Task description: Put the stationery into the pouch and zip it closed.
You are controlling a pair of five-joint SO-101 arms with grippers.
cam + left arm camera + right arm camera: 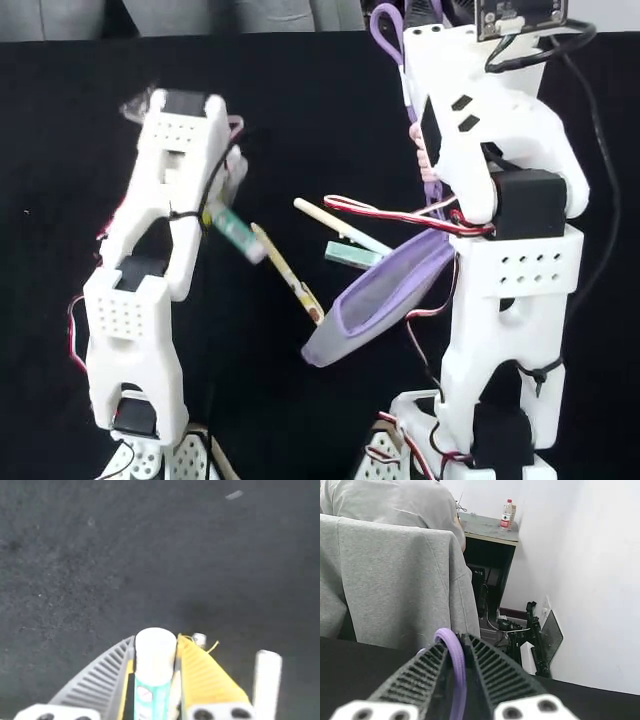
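Four pieces of stationery are in sight, and we judge none of them to be clearly inside the pouch [385, 290] yet. The pouch hangs tilted with its mouth gaping open, unzipped, its low corner down near the worktop [300, 120]. Its purple loop [383, 28] is up high, and the right pincer [456, 642] is clenched on it.

Just beside the mouth lie a cream pen [335, 225] and a teal eraser [352, 256]. We cannot tell whether their far ends poke into the opening or only lie against it. A yellow pencil [287, 272] lies slantwise near the low corner, out on the worktop.

Farther off, the glue stick [238, 233] is held above the worktop, white cap outward, with the left pincer [156, 647] grasping its body between both fingers.

We put the task at an early stage. The pouch is held up and open, and one item is picked up but not yet brought over. As we read it, the glue stick, pencil, pen and eraser must all go in, and then the zip must be drawn shut.
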